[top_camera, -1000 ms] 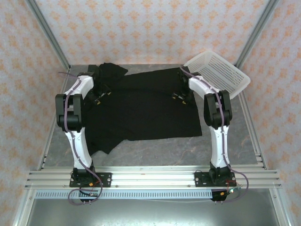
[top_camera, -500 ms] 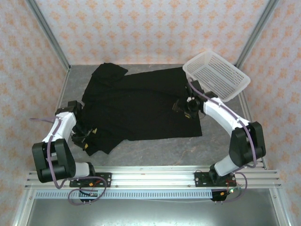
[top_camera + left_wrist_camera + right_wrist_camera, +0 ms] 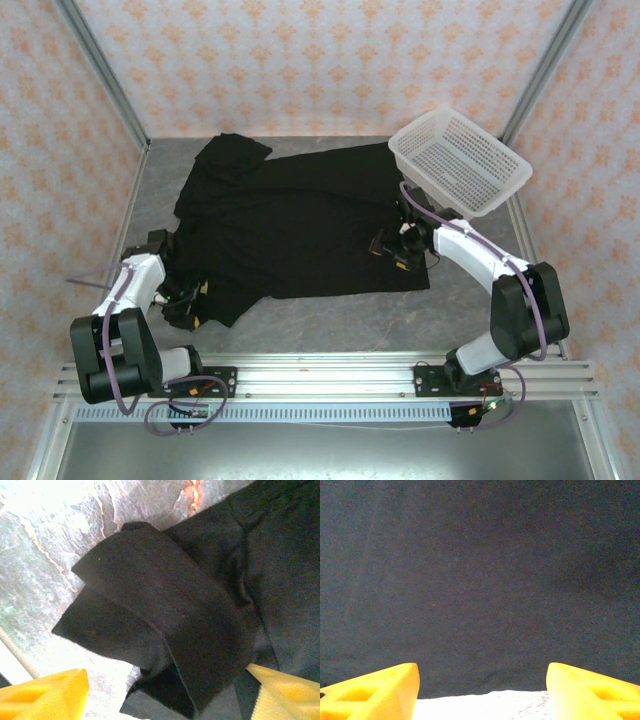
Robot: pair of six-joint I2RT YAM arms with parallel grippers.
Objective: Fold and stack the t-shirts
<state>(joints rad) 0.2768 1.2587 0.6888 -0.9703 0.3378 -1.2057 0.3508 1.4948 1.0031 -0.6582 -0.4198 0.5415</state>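
The black t-shirt (image 3: pixel 300 225) lies spread flat, plain side up, on the grey stone-patterned table (image 3: pixel 330 320). Its cloth is matte and soft, with a few shallow creases.

The left gripper (image 3: pixel 192 306) sits low at the near left corner of the shirt, its jaws released and spread wide. In the left wrist view its two yellow foam fingertips (image 3: pixel 45 695) are wedge-shaped and stand far apart. Between them and just ahead lies a sleeve (image 3: pixel 165 630), doubled over into a thick, flat flap with stitched lines along its cuff. The flap's blunt end points away from the jaws towards the pale veined tabletop. Neither pad presses on the cloth.

The right gripper (image 3: pixel 388 255) hovers over the near right part of the shirt, jaws also released. In the right wrist view a smooth, finely woven black sheet stretches ahead of the fingers. Its straight hem (image 3: pixel 480 687) runs across just in front of the fingertips, and a thin strip of pale table shows between them.

Beyond the right gripper, a white plastic mesh basket (image 3: pixel 460 160), rectangular and tilted, rests by the shirt's far right corner.
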